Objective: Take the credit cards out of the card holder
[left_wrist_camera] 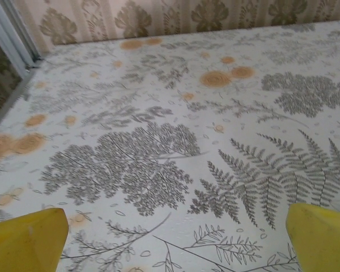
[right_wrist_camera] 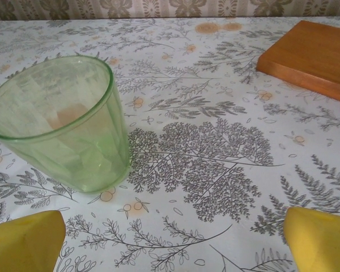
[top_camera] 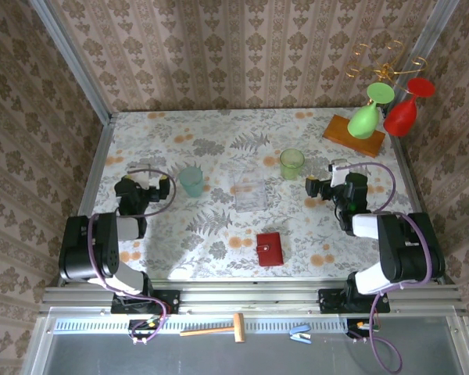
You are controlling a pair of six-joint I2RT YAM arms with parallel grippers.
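Floral table (top_camera: 219,133), clear box (top_camera: 250,194) beyond card holder (top_camera: 270,249), teal cup (top_camera: 191,180), green cup (top_camera: 291,163)

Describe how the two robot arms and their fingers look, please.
Both the left arm and right arm have black joints with white links. A greyish-purple cable runs along each. The left gripper and right gripper have yellow fingers.

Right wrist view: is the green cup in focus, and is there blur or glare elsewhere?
Right wrist: green cup sharp, yellow fingertips blurred. Left wrist: fingertips blurred, table print clear. Top external: even light, bright patch at the table's near edge.
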